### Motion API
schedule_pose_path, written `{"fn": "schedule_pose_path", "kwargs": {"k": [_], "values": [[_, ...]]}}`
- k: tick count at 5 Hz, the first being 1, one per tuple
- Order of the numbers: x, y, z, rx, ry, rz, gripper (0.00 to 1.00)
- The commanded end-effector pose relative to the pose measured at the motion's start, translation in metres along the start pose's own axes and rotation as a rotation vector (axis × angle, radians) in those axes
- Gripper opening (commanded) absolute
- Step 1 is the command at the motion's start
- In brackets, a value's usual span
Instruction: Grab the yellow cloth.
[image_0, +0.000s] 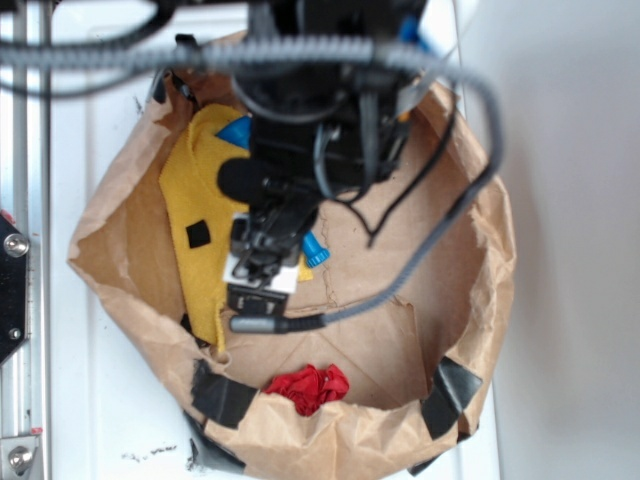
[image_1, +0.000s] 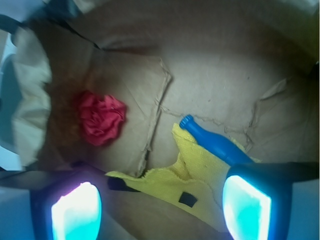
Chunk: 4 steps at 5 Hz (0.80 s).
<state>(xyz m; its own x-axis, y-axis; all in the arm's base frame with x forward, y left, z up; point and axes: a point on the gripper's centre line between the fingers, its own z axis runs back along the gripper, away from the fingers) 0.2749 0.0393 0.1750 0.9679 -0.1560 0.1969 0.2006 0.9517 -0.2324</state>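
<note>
The yellow cloth (image_0: 197, 205) lies flat against the left inner side of a brown paper bag (image_0: 470, 290), and its small black square mark (image_0: 198, 235) shows. In the wrist view the yellow cloth (image_1: 202, 175) lies below and between my fingers, with the mark (image_1: 187, 199) near the middle. My gripper (image_1: 161, 210) is open, fingertips (image_1: 75, 212) wide apart, nothing between them. From outside, the gripper (image_0: 258, 262) hangs over the cloth's right edge and hides part of it. A blue bottle (image_1: 215, 142) rests on the cloth's right edge.
A small red cloth wad (image_0: 308, 387) sits on the bag floor near the front rim; the wrist view shows the red wad (image_1: 101, 117) at the left. The bag's rolled paper walls (image_1: 30, 100) ring everything. Black tape patches (image_0: 222, 393) mark the rim. Cables (image_0: 440, 220) hang over the bag.
</note>
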Motion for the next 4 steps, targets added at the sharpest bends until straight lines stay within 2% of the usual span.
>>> {"fn": "schedule_pose_path", "kwargs": {"k": [1,2,3,4], "values": [[-0.023,0.008,-0.059,0.147,-0.104,-0.094,1.00],[-0.028,0.014,-0.084,0.160,-0.105,-0.141,1.00],[-0.027,0.018,-0.103,0.156,-0.066,-0.157,1.00],[-0.024,0.020,-0.116,0.173,-0.060,-0.155,1.00]]}}
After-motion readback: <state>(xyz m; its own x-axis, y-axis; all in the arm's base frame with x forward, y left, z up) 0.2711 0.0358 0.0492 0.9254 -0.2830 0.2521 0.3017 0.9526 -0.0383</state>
